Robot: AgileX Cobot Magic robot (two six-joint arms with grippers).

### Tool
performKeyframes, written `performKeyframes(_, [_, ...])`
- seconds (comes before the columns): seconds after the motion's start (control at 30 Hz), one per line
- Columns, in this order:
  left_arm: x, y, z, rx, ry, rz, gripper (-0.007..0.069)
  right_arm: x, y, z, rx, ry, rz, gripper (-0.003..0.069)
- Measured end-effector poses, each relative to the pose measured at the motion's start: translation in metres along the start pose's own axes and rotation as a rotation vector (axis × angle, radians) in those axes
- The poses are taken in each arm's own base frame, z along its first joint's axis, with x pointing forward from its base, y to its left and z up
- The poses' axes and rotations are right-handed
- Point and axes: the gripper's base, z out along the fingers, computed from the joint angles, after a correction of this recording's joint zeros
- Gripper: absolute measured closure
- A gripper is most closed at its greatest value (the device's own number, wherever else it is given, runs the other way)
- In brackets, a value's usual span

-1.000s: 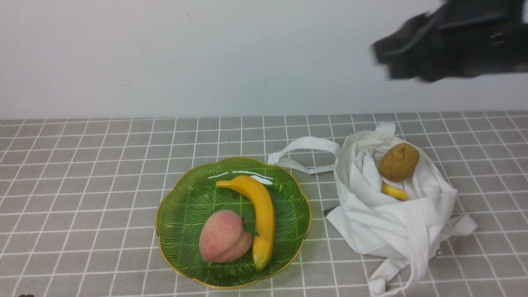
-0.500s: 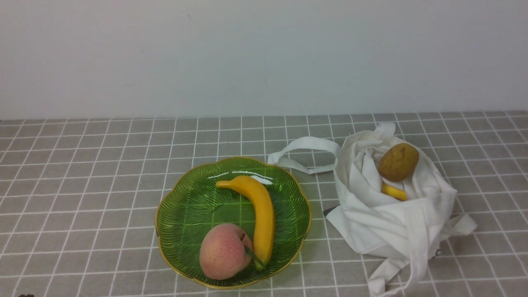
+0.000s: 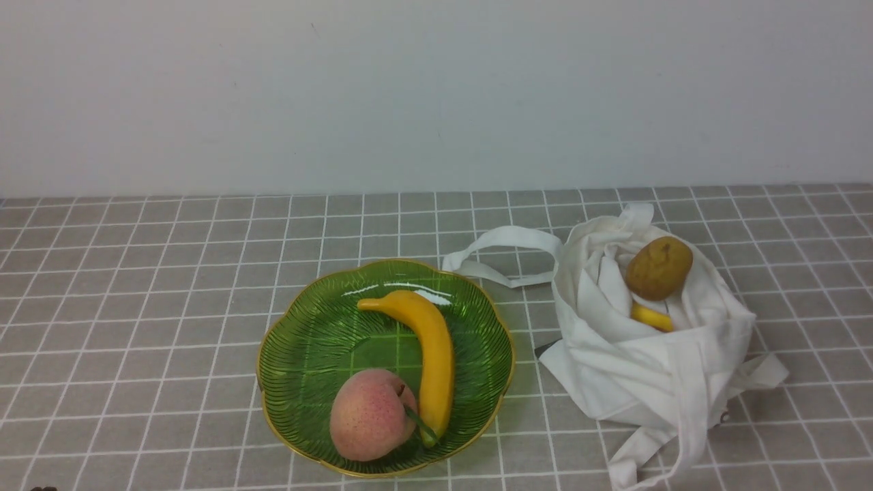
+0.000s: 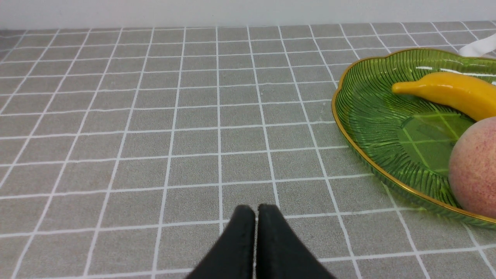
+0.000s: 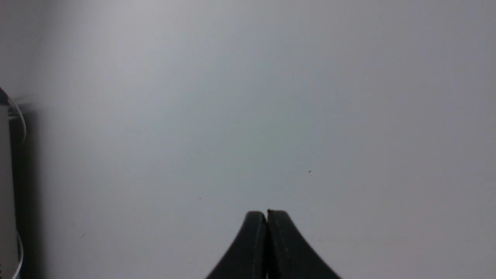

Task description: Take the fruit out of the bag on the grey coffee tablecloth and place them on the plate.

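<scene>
The green gold-rimmed plate (image 3: 300,354) sits on the grey checked tablecloth (image 3: 136,286) and holds a pink peach (image 3: 368,416) and a yellow banana (image 3: 430,341). The white bag (image 3: 641,368) lies to its right, open, with a brownish lumpy fruit (image 3: 659,267) and a small yellow fruit (image 3: 651,317) showing inside. Neither arm shows in the front view. My left gripper (image 4: 255,211) is shut and empty, low over the cloth beside the plate (image 4: 360,131); the peach (image 4: 474,166) and banana (image 4: 449,93) show there. My right gripper (image 5: 266,215) is shut and empty, facing only a blank wall.
A white strap handle (image 3: 505,239) loops from the bag toward the plate's far side; another strap (image 3: 655,450) trails toward the front edge. A pale wall runs behind the table. A grey post with a cable (image 5: 7,186) shows at the edge of the right wrist view.
The right arm, seen a second ago at the upper right of the front view, has left that view. The peach has rolled in the plate toward the front, its leaf now against the banana.
</scene>
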Motion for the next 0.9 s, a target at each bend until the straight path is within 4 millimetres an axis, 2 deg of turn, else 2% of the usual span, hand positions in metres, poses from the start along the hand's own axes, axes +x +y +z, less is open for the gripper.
performKeyframes(0.43, [0.0,0.0,0.0,0.0,0.0,0.0,0.0632,0.002,0.0,0.0,0.003,0.001,0.005,0.0671])
performKeyframes(0.7, [0.0,0.0,0.0,0.0,0.0,0.0,0.0632,0.005,-0.001,0.0,0.01,0.037,-0.059,0.0671])
performKeyframes(0.8, [0.0,0.0,0.0,0.0,0.0,0.0,0.0632,0.011,-0.001,-0.001,0.011,0.089,-0.085,0.0671])
performKeyframes(0.9, [0.0,0.0,0.0,0.0,0.0,0.0,0.0632,0.026,-0.004,-0.004,0.064,0.148,-0.168,0.0671])
